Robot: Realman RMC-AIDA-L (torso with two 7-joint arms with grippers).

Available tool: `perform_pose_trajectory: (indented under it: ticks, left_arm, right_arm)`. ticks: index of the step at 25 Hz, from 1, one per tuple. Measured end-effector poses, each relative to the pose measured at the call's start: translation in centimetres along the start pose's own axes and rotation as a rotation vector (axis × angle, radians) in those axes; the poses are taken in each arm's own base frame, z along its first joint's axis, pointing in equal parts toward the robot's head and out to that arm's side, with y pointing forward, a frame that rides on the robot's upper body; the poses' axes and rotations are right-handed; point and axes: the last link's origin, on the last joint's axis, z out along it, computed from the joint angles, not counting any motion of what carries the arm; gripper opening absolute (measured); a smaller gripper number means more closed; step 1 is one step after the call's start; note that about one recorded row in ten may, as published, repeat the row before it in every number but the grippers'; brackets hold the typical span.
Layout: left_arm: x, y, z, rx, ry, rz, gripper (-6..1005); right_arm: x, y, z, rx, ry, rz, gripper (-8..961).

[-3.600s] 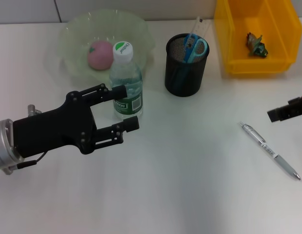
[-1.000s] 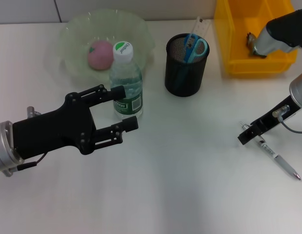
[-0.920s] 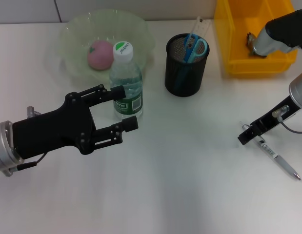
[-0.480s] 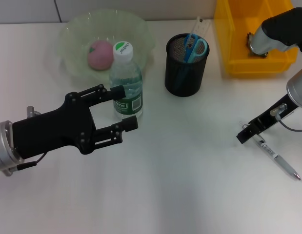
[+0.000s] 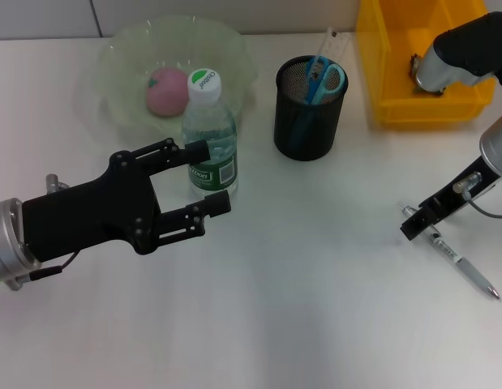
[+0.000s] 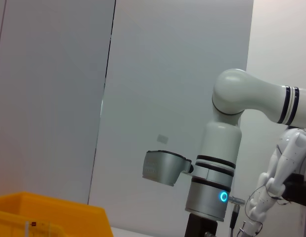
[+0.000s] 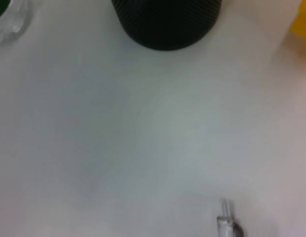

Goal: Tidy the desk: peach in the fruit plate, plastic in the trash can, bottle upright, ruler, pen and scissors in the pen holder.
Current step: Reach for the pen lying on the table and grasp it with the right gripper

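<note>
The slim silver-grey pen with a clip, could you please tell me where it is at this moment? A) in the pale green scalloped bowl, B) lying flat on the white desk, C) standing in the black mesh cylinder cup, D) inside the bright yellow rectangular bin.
B: the slim silver-grey pen lies flat on the white desk, right by the right claw, well apart from the black mesh cup.

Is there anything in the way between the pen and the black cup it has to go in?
Nothing visible. Bare desk lies between the pen and the pen holder. The right tool is already at the pen's clip end.
</note>
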Motion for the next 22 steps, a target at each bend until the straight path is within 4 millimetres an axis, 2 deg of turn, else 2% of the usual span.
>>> perform_pose_trajectory:
  ticks: [22]
  left_arm:
    - [-0.13,0.1,-0.17,0.005,-0.001,-0.002,727]
  right_arm:
    - [0.01,0.4,0.88,0.004,0.022,-0.023,606]
